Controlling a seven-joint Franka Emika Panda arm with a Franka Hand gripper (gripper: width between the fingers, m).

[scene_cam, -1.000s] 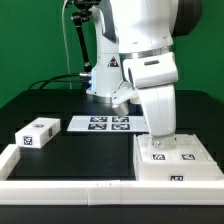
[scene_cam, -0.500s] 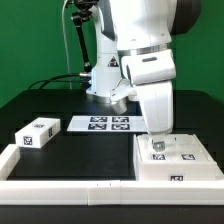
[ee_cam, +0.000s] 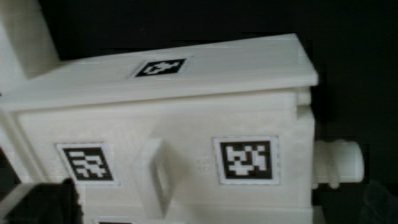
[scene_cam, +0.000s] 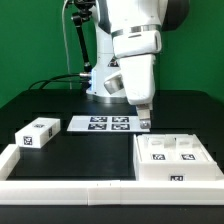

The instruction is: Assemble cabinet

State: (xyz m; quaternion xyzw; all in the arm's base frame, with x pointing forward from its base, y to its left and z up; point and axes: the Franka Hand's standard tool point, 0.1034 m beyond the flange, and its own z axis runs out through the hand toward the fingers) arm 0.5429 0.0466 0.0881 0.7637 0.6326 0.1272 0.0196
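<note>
Black tabletop [scene_cam: 70, 150]: cabinet body [scene_cam: 175, 160] bare; small block [scene_cam: 37, 133] lies well apart, unfitted. My pincer [scene_cam: 143, 122] hovers behind body; it's open.

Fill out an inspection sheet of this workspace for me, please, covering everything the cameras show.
Surface: black table, edged at the front by a low white border rail.
Job's things: large white cabinet body at the exterior view's right, with tags on top; small white block at the exterior view's left, well apart from it.
Clutter: nothing seen; only the marker board lies flat behind.
Grippers: hand hangs by the marker board's end, behind the cabinet body; it is open.
Cables: a black cable trails behind towards the arm's base.
Surroundings: plain green wall.
</note>
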